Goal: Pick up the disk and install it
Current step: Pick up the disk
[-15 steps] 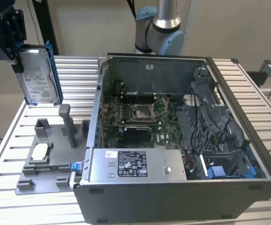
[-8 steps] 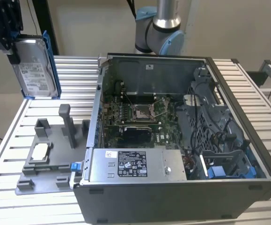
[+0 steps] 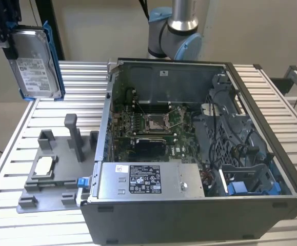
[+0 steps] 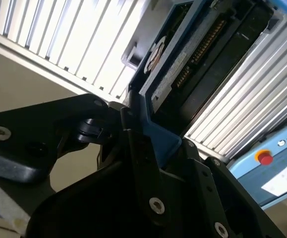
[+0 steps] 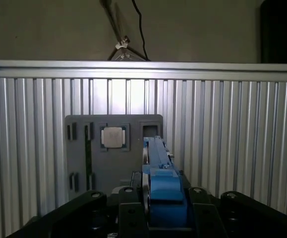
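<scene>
The gripper [image 3: 7, 37] was clenched on the blue frame of the disk [image 3: 35, 64]. The disk hung upright in the air, at about ten o'clock from the open computer case [image 3: 189, 218] and high above the grey holder [image 3: 61, 177]. The edge grip probably kept its flat faces free for fitting.

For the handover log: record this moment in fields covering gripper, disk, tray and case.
gripper: shut on the disk by its blue frame
disk: in the air, clear of the table, on edge, label toward the exterior view
grey tray: on the table, silver chip lying in it
computer case: open, on the table, at the exterior view's right of the tray
install: not yet done
</scene>
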Controlling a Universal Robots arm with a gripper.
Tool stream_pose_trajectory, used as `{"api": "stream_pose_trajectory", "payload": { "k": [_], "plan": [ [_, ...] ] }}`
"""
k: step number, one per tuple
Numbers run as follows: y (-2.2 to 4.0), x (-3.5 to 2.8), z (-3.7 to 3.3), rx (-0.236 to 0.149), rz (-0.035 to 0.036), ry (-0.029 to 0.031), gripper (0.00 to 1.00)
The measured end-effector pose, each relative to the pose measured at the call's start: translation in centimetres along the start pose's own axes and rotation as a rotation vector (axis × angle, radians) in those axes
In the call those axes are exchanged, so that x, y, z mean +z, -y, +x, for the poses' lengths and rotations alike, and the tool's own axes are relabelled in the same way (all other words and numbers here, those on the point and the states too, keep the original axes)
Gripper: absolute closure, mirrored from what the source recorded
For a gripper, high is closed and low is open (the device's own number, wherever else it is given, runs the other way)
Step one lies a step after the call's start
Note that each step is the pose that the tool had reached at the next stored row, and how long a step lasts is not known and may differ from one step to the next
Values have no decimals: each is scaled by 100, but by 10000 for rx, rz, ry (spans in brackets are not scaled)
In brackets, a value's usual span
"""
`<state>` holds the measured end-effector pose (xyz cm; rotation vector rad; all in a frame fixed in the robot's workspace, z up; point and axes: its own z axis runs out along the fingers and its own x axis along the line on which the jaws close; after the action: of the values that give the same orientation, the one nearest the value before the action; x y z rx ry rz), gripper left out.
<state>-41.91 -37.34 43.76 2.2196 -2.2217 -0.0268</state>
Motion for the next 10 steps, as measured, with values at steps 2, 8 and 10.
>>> {"api": "stream_pose_trajectory", "payload": {
  "k": [2, 8, 10],
  "plan": [
    [-1, -53, 0, 0, 1, 0, 100],
    [-3, -213, -3, 1, 1, 1, 100],
    [-4, -269, -3, 0, 1, 1, 100]
  ]
}}
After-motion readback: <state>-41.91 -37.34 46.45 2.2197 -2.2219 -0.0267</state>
